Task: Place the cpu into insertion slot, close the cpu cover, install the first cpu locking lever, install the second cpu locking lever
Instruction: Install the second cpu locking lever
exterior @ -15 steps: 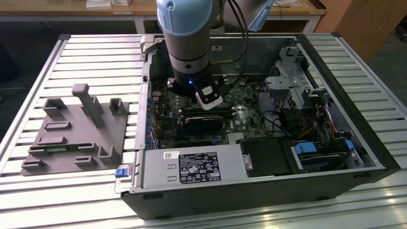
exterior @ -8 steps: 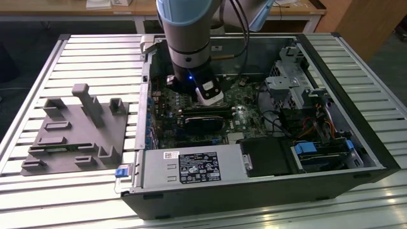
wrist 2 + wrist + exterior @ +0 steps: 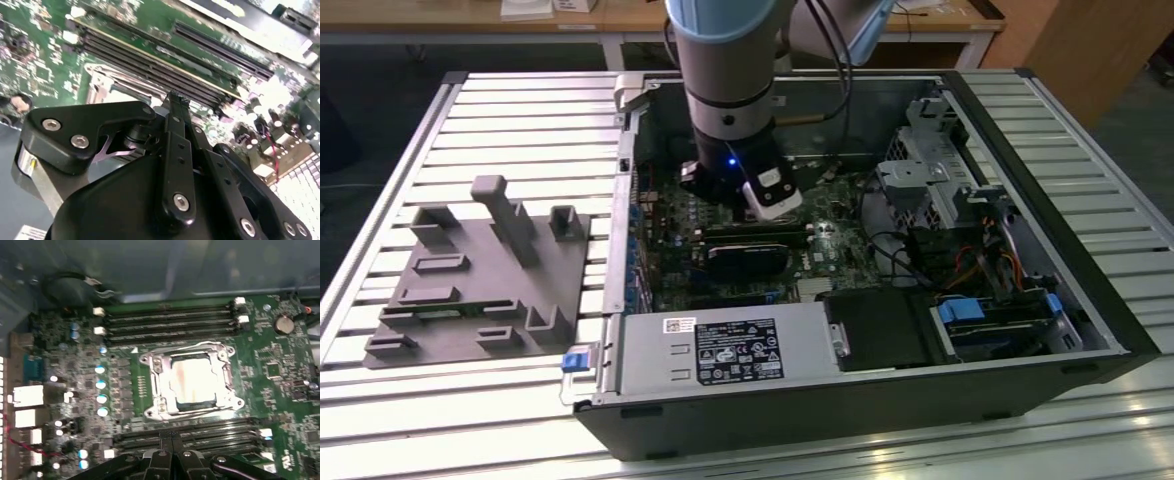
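Observation:
In the first wrist view the cpu [image 3: 192,380] lies flat in the middle of the green motherboard [image 3: 280,380], its pale metal top showing through the window of the silver cpu cover [image 3: 159,387]. The cover lies down around it and hides the insertion slot. A thin lever rod [image 3: 200,345] runs along one edge of the cover; I cannot tell whether it is latched. My gripper [image 3: 172,439] is shut on nothing and hangs over the long black slots beside the socket, apart from the cover. The second wrist view shows the gripper [image 3: 172,97] near a corner of the cover [image 3: 107,85].
Long black memory slots [image 3: 170,322] run along both sides of the socket. In the exterior view the arm reaches into an open computer case [image 3: 1067,330] with a power supply [image 3: 720,350] and a drive cage [image 3: 921,170]. A grey fixture plate [image 3: 467,280] lies on the exterior view's left.

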Motion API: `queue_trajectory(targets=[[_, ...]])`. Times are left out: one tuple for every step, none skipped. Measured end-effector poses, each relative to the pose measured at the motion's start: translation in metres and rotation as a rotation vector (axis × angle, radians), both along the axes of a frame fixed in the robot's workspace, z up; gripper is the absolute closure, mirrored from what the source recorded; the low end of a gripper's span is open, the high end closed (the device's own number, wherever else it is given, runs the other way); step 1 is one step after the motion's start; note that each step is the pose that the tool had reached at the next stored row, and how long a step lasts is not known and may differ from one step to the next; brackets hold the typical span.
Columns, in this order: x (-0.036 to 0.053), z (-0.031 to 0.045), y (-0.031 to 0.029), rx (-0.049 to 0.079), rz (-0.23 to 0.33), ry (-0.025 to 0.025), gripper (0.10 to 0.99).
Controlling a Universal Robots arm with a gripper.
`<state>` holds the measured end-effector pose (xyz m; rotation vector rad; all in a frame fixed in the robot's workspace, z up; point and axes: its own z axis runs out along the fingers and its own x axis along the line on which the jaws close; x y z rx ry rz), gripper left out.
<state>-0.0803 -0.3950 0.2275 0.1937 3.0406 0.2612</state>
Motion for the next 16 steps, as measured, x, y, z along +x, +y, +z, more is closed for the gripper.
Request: queue_trajectory(targets=[[0.0026,0.0,0.0003,-0.003,-0.001,0.0,0.98],[0.0049,0.0,0.0007,-0.005,-0.001,0.0001,0.98],[0.0072,0.0,0.0013,-0.007,-0.002,0.0001,0.98],[0.0096,0.0,0.002,-0.009,-0.002,0.0001,0.98],[0.0116,0.0,0.0031,-0.01,-0.002,0.0001,0.98],[0.0134,-0.0001,0.0046,-0.011,-0.002,0.0002,0.98],[0.0151,-0.0002,0.0064,-0.012,-0.002,0.0001,0.98],[0.0168,-0.0003,0.0083,-0.014,-0.002,0.0,0.98],[0.0187,-0.0005,0.0103,-0.017,-0.002,0.0001,0.98],[0.0204,-0.0005,0.0119,-0.02,-0.002,0.0002,0.98],[0.0221,-0.0007,0.0132,-0.023,-0.002,0.0002,0.98],[0.0239,-0.0009,0.0143,-0.026,-0.002,0.0002,0.98],[0.0258,-0.0012,0.0154,-0.03,-0.002,0.0002,0.98],[0.0274,-0.0014,0.0166,-0.033,-0.002,0.0003,0.98],[0.0287,-0.0016,0.0182,-0.037,-0.002,0.0004,0.98],[0.03,-0.0019,0.0204,-0.04,-0.002,0.0005,0.98]])
